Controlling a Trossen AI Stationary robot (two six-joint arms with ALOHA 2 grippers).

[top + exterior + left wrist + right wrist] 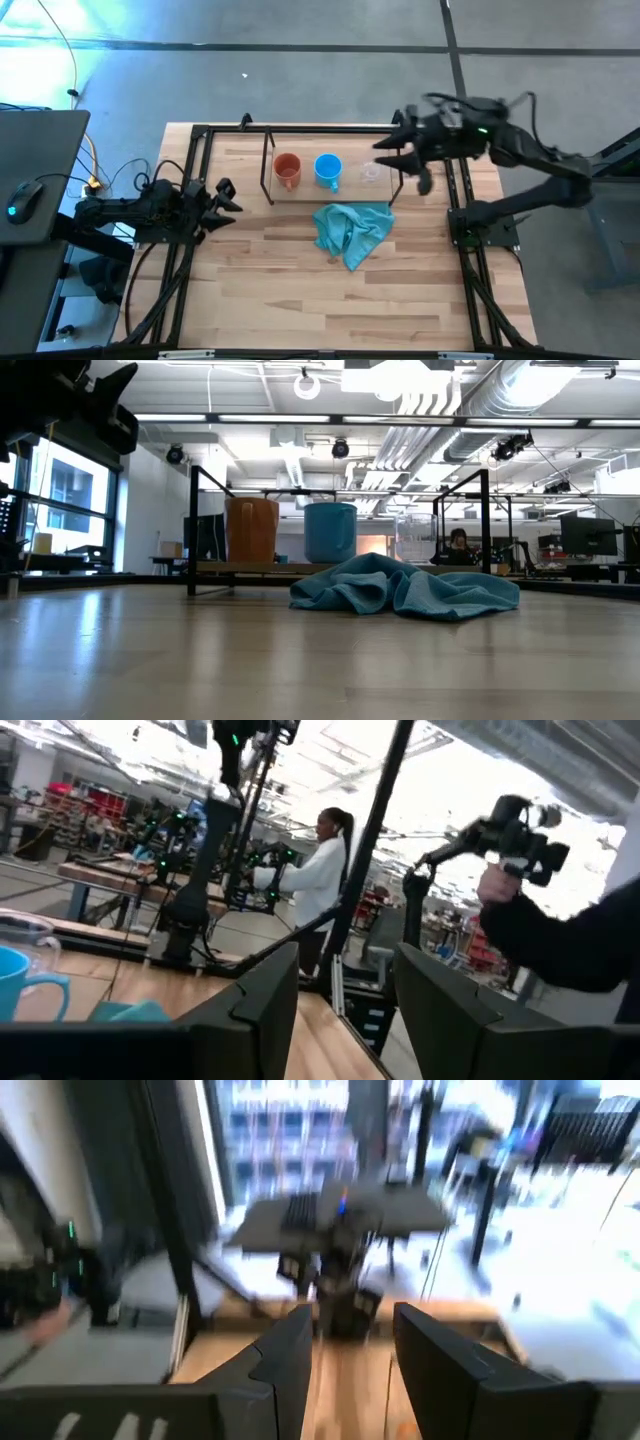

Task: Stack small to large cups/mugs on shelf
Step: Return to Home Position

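High view, right gripper (391, 145) spread, beside glass cup (372, 172) on shelf (268, 165)

We see a teal cloth (352, 230) crumpled just right of centre in the high view, lying on a wood table (300, 300). At that view's left edge, a dark desk (45, 140) carries a mouse (24, 198). In the low view a person (459, 543) shows far back, right of centre. In the left wrist view another person (318, 870), in white, stands mid-frame.
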